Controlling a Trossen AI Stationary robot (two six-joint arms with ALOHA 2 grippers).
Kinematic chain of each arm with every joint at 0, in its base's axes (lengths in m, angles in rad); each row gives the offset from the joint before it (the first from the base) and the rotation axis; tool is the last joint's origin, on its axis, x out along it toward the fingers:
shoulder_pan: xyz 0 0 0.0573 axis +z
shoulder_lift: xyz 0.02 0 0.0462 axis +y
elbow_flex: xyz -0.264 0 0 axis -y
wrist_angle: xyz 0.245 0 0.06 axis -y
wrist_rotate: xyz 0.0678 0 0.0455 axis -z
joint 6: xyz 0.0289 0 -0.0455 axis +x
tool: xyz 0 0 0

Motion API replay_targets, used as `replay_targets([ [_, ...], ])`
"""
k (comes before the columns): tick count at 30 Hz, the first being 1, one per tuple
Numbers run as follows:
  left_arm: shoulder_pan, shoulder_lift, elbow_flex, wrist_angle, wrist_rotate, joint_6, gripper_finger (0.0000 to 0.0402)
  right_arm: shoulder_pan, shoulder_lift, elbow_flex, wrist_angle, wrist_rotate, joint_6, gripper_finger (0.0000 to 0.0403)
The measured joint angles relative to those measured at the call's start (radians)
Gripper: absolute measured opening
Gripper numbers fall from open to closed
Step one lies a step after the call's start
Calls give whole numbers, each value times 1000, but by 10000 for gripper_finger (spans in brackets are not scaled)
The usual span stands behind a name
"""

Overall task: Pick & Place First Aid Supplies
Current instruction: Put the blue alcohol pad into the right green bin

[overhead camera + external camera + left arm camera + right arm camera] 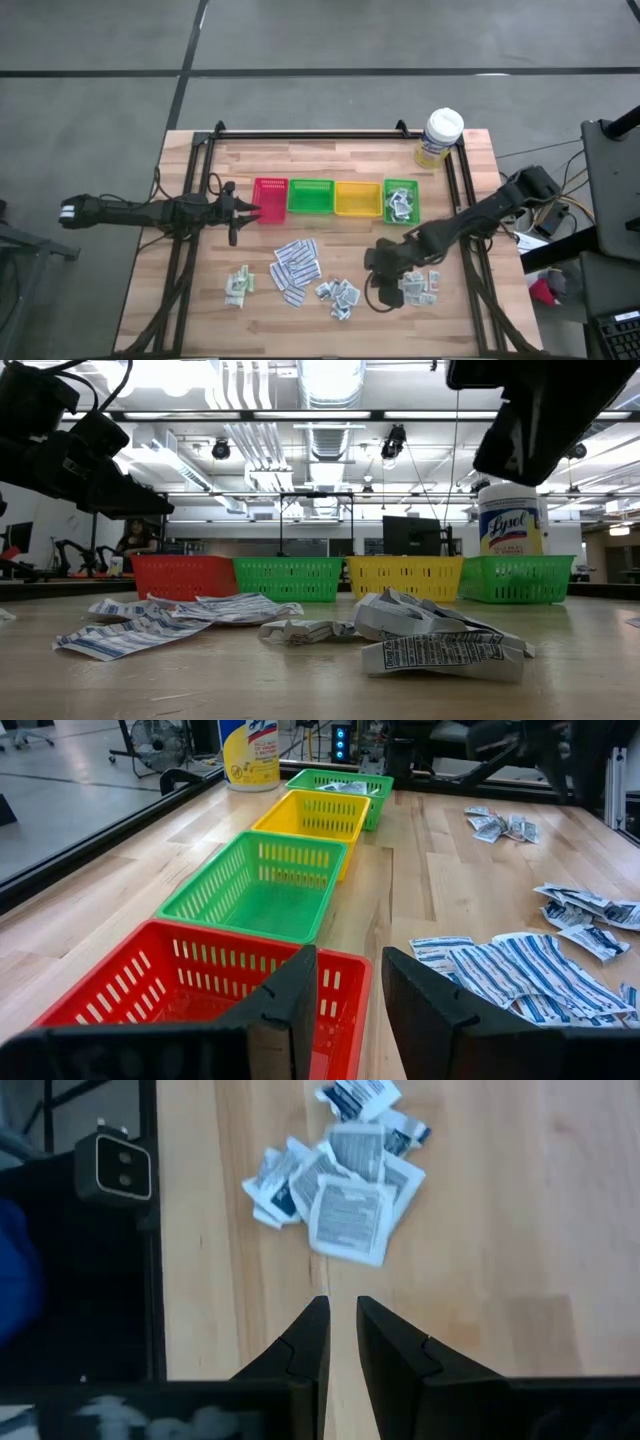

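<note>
Now, what we see, line by line:

Right gripper [381, 290]: we find it low over the front of the table [470, 320], between the two front-right heaps of packets.
Right gripper's opening: we see its fingers [312, 1342] a narrow slit apart, with bare wood between them and nothing gripped.
Grey-white squares [340, 1192]: we see this heap lying just ahead of the right fingertips, close but not touching.
Sachets on the right [420, 286]: we place them just beside the right gripper, toward the table's right edge.
Left gripper [232, 212]: we see it level at the red tray [200, 982], fingertips at the tray's near rim.
Left gripper's opening: we see a moderate gap between the fingers [290, 1005], holding nothing.
Long white strips [294, 268]: we find them at front centre, well apart from the left gripper.
Front-left sachets [238, 285]: we see them alone near the front-left.
Far-right green tray [401, 187]: we see some packets already inside.
</note>
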State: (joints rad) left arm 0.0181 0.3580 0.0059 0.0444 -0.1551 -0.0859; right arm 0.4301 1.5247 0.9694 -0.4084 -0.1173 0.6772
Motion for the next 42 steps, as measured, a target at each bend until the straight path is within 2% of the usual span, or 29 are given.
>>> replay_targets([
  [5,0,0,0,0,0,0,113,4,67,39,26,0,-22,52],
  [12,0,0,0,0,0,0,113,41,209,170,18,-15,-192,52],
  [17,0,0,0,0,0,0,113,59,338,316,-121,-6,-248,52],
  [21,0,0,0,0,0,0,113,59,416,420,-240,46,-244,52],
  [25,0,0,0,0,0,0,113,58,475,491,-268,58,-244,52],
  [30,0,0,0,0,0,0,113,59,497,538,-270,60,-237,60],
  [42,0,0,0,0,0,0,113,59,496,535,-267,79,-156,107],
])
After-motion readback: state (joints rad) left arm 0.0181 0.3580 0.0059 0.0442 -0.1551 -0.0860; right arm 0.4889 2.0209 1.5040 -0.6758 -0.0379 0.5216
